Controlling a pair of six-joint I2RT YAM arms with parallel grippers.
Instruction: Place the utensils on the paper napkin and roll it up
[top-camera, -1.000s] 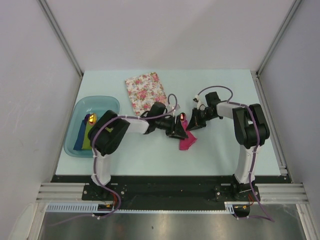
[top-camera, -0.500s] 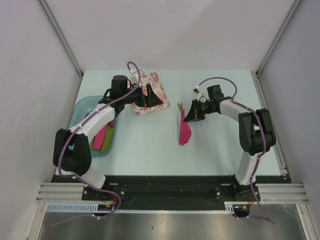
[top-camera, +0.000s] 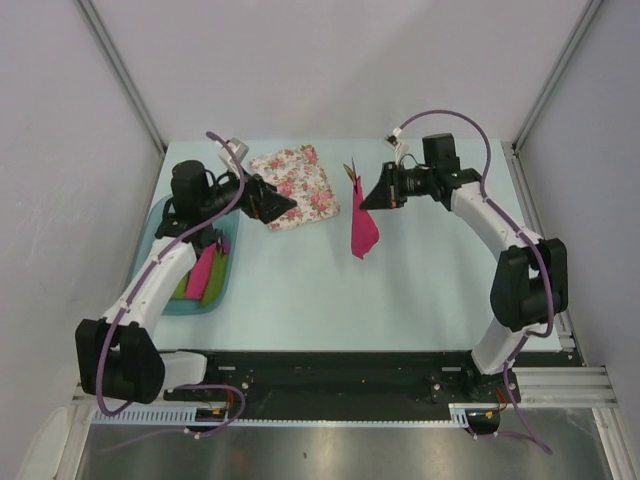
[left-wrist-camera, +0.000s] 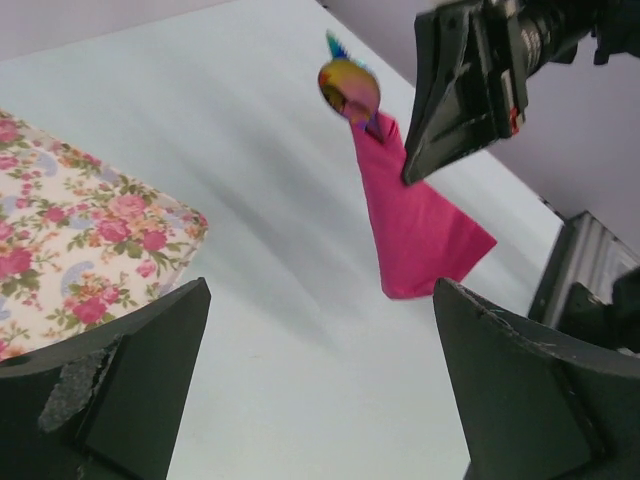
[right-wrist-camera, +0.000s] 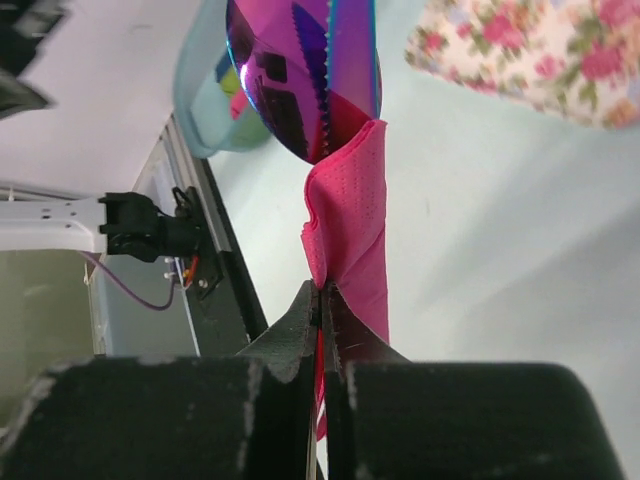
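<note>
Found the right gripper (right-wrist-camera: 320, 300) with jaws pinched fully shut on the upper part of the paper napkin (top-camera: 362, 228), wrapped as a narrow cone around the utensils (right-wrist-camera: 300, 80). Noted a spoon bowl and a second tip protruding above the pinch, with the handles hidden inside the fold. Observed the bundle hanging below the jaws, flaring wider toward its lower end. Cannot tell whether that end touches the tabletop (top-camera: 420, 290).

Found the left gripper (left-wrist-camera: 320, 350) with jaws spread wide, holding nothing, poised over the near edge of the floral napkin (top-camera: 300, 180), well apart from the bundle.

Recorded as changed within the last second: left arm withdrawn from the bundle at mid-tabletop toward the left edge, near the tub (top-camera: 160, 215). Bundle carried by the right arm alone toward the far edge, just beside the floral napkin.

Judged the wrapping essentially done, with the utensils enclosed. Flagged the loose lower end as a risk of unwinding or of a utensil slipping out. Marked set-down as outstanding.
</note>
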